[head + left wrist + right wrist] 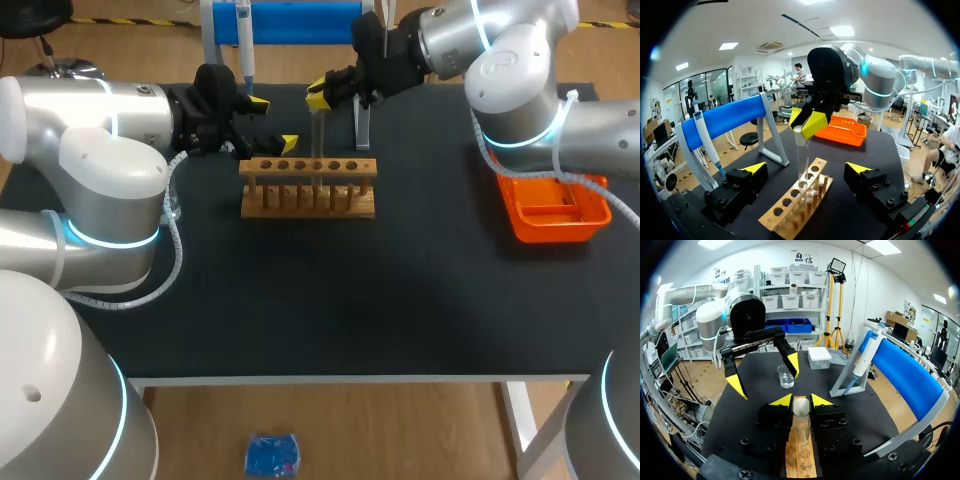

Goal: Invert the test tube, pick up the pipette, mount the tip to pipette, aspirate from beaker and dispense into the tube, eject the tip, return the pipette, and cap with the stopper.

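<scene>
A clear test tube (pixel 318 135) stands upright over the wooden rack (pixel 309 187), and my right gripper (pixel 320 92) is shut on its upper end. From the left wrist the tube (pixel 802 155) reaches down to a hole of the rack (pixel 790 210). In the right wrist view the tube (pixel 801 415) sits between the yellow tips of the right gripper (pixel 801 401). My left gripper (pixel 274 123) stands open and holds nothing, just behind the rack's left end. The pipette (pixel 244 40) hangs on the blue stand (pixel 300 22). A beaker (pixel 785 376) stands beyond the left gripper (pixel 765 375).
An orange tray (pixel 555 208) lies at the table's right side under my right arm. A white box (pixel 819 358) sits near the beaker. The stand's white leg (pixel 362 125) comes down just behind the rack.
</scene>
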Motion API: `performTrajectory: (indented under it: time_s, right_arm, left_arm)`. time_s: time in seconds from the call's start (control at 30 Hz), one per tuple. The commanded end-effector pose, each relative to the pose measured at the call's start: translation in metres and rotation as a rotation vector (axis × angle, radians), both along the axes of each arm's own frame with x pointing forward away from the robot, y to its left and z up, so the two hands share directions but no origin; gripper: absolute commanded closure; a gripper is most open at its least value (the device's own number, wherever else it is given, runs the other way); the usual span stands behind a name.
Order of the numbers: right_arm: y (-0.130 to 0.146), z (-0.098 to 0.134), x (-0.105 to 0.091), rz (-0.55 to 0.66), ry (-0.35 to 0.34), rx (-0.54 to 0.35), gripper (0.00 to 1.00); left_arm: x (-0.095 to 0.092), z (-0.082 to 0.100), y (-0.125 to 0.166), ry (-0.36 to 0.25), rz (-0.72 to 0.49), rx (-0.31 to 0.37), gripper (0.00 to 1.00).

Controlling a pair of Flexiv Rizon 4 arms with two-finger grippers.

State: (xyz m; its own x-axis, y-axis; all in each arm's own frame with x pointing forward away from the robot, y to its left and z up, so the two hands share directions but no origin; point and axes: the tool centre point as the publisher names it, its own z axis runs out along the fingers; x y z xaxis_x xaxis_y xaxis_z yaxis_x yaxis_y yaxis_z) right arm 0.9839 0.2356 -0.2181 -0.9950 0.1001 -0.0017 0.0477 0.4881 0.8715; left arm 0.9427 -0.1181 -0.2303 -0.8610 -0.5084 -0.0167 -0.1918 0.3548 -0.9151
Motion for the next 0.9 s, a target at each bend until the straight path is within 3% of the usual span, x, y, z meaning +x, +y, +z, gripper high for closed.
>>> performTrajectory:
  time_s: [0.03,0.9]
  right_arm:
    - [-0.0013,0.002,-0.0014,0.002,-0.002,0.002,1.0]
    - [-0.0102,-0.0073,-0.0022,-0.008,0.011,-0.003,1.0]
  left_arm:
    - [-0.0005,-0.002,0.0,-0.006,0.001,-0.006,0.0]
    - [-0.0005,-0.002,0.0,-0.006,0.001,-0.006,0.0]
